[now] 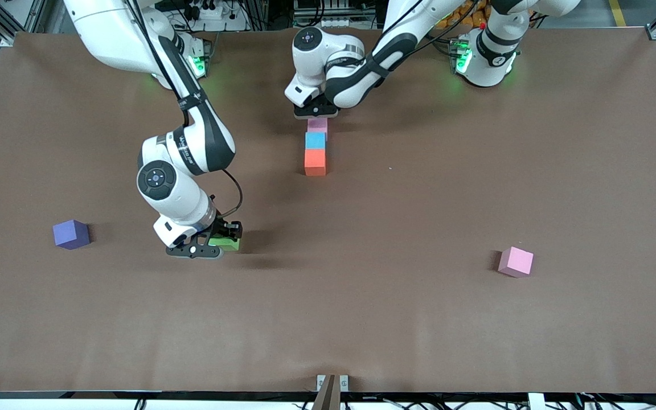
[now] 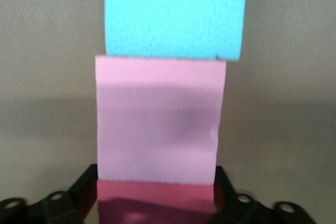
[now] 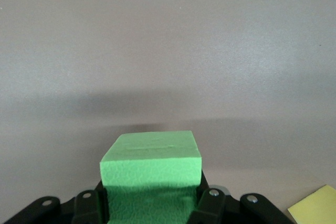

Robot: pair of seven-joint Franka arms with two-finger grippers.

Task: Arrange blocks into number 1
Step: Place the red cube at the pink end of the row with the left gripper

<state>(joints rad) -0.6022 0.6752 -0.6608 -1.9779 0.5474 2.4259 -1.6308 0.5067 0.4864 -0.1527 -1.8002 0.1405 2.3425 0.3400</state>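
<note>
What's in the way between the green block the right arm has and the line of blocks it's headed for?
Nothing visible. The right pincer is shut on the green block, and only bare table lies between it and the orange block at the line's near end.

The front camera hangs high across the brown paper-covered table [image 1: 419, 319], facing both arm bases and taking in the whole surface; the left wrist camera sits very close over the matte pink foam cube [image 2: 157, 124] and the matte light blue foam cube [image 2: 176, 14], the same pair seen mid-table from the front; the right wrist camera looks down at the table, tight on the matte green foam cube [image 3: 151, 174], which the front view shows toward the right arm's end.
</note>
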